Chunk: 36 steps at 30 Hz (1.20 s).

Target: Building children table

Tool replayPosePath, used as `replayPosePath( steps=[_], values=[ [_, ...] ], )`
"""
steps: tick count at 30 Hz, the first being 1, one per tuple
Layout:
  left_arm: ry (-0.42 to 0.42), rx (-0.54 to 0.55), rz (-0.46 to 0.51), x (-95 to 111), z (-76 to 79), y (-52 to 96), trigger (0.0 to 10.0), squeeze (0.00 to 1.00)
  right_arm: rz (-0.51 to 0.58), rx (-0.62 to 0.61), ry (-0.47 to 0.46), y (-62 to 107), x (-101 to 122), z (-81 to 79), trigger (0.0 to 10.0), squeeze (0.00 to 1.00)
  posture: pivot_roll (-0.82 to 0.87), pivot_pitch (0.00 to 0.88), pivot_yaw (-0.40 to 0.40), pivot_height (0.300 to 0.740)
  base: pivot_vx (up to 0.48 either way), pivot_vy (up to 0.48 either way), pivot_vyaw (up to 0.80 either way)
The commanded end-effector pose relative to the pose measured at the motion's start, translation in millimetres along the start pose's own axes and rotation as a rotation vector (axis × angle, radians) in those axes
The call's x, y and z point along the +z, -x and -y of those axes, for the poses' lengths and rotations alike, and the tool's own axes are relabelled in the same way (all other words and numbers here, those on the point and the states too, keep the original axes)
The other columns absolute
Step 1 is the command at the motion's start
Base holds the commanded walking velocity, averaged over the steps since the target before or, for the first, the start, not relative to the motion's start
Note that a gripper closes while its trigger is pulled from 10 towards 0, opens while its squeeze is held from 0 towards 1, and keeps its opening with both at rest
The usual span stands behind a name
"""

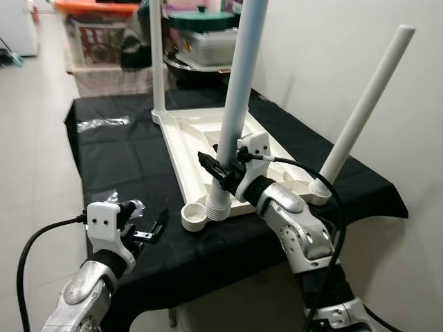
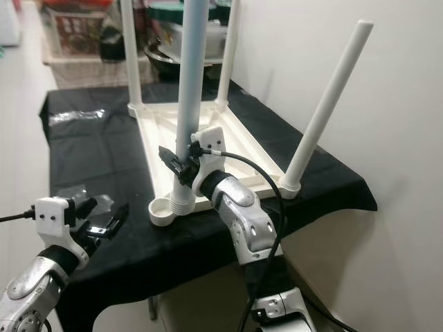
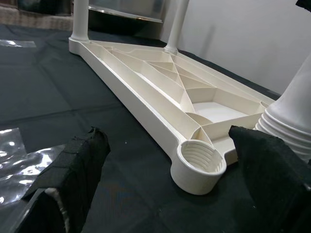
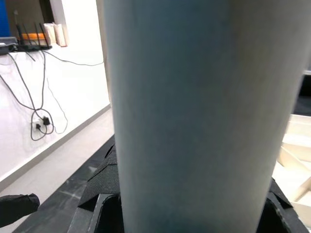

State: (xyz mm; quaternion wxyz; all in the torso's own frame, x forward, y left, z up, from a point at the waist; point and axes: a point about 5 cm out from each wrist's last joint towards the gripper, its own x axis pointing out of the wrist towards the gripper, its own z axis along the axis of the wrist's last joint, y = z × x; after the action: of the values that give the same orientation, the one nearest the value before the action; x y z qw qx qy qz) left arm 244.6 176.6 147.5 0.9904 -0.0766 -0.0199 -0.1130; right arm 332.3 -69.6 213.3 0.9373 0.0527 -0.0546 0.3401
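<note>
At the top of the left eye frame, behind the surface (image 1: 118, 159), sit a clear bin (image 1: 93, 34) with an orange lid, its contents too blurred to tell, a dark pan (image 1: 190, 69), and on it a box (image 1: 208, 45) with a green lid (image 1: 202, 19). The tabletop (image 1: 201, 142) lies upside down across the middle of the frame on the black cloth covering the surface, cream plastic with ribs crossing its underside. Three legs already stand in its corner sockets: one (image 1: 157, 59) at upper centre left, one (image 2: 230, 52) at the far corner near the wall, and one (image 1: 363, 111) leaning toward the upper right. My right end effector (image 1: 220, 169), at frame centre, is closed around the fourth leg (image 1: 239, 97), a pale tube with a ribbed foot, holding it upright; the foot sits just beside the empty socket (image 1: 194, 216), at the tabletop's near corner, not in it. In the left wrist view that socket (image 3: 200, 165) is a threaded round cup with nothing in it, and the leg's ribbed foot shows at the right edge. My left end effector (image 1: 149, 232), at the lower left, hangs over the cloth's near edge, fingers (image 3: 80, 170) spread apart and holding nothing. A scrap of clear wrap (image 1: 104, 123) lies on the cloth at upper left, another (image 3: 14, 160) near my left fingers.
</note>
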Motion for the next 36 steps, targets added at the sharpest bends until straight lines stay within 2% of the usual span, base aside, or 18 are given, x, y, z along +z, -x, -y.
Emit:
replayPosePath(
  steps=[1,9,13,16,36],
  values=[
    [-0.007,0.005,-0.005,-1,-0.5,-0.3,10.0,0.0,0.025,0.0,0.017,-0.3,6,0.7,10.0,0.0,0.07,0.0,-0.09,0.74,0.0,0.0,0.0],
    [-0.009,-0.002,0.001,1,-0.3,-1.8,10.0,0.0,0.029,0.022,0.062,-0.7,7,-2.0,10.0,0.0,0.07,0.0,-0.085,0.74,0.316,0.0,0.52],
    [-0.01,-0.004,0.0,1,-0.3,-1.7,10.0,0.0,0.037,0.013,0.038,-0.1,7,-1.7,10.0,0.0,0.07,0.0,-0.085,0.74,0.291,0.0,0.8],
    [0.011,-0.011,0.01,2,0.7,-0.9,10.0,0.0,0.038,-0.015,0.004,0.2,7,1.9,10.0,0.0,0.07,0.0,-0.084,0.74,0.0,0.0,0.0],
    [0.01,-0.011,0.021,5,-0.9,-0.4,10.0,0.0,0.036,-0.011,0.024,0.1,7,6.5,10.0,0.0,0.08,0.0,-0.081,0.74,0.0,0.0,0.0]
  ],
)
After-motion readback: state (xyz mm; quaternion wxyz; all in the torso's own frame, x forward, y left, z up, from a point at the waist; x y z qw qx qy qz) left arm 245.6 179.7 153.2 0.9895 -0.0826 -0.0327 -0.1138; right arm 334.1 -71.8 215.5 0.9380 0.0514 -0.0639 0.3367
